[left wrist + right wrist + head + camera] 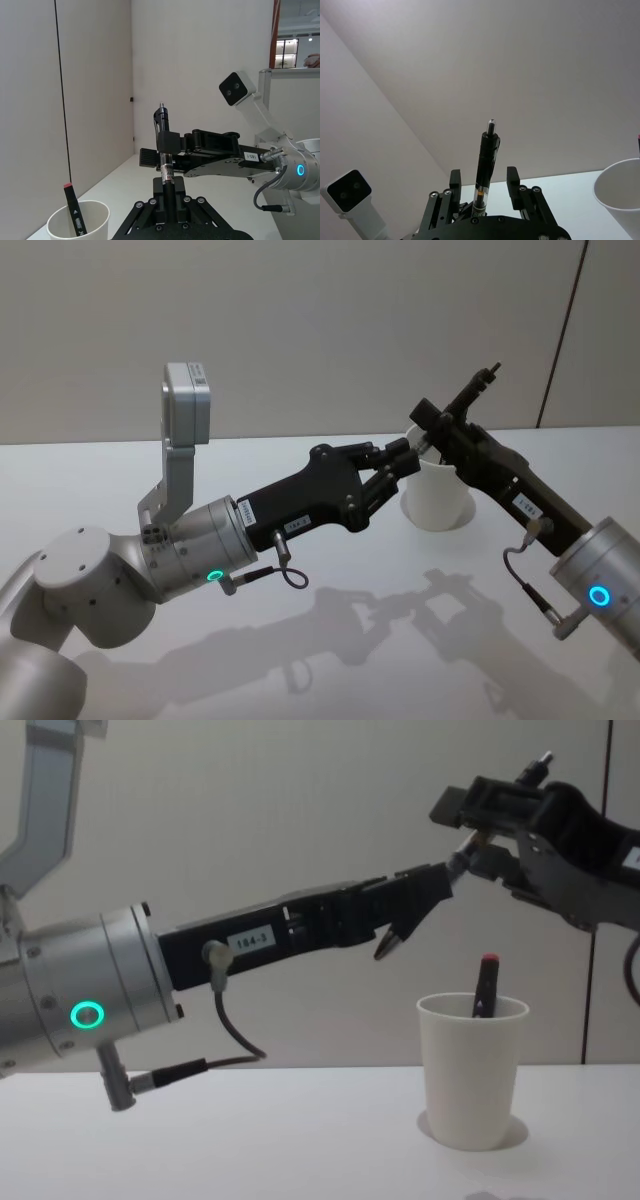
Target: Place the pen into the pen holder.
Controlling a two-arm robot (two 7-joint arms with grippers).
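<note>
A black pen (481, 387) is held at a slant in the air, just above and in front of the pen holder (437, 502), a white paper cup on the table. My left gripper (408, 462) reaches in from the left and is shut on the pen's lower end (168, 172). My right gripper (440, 426) comes from the right. Its fingers (455, 179) stand open on either side of the pen's barrel (484, 167), with a gap on each side. In the chest view the pen's clicker end pokes up above the right gripper, over the cup (470, 1070).
A black marker with a red cap (485, 982) stands inside the cup, leaning on its wall (76, 212). The white table (300, 660) stretches in front of and around the cup. A plain wall runs behind.
</note>
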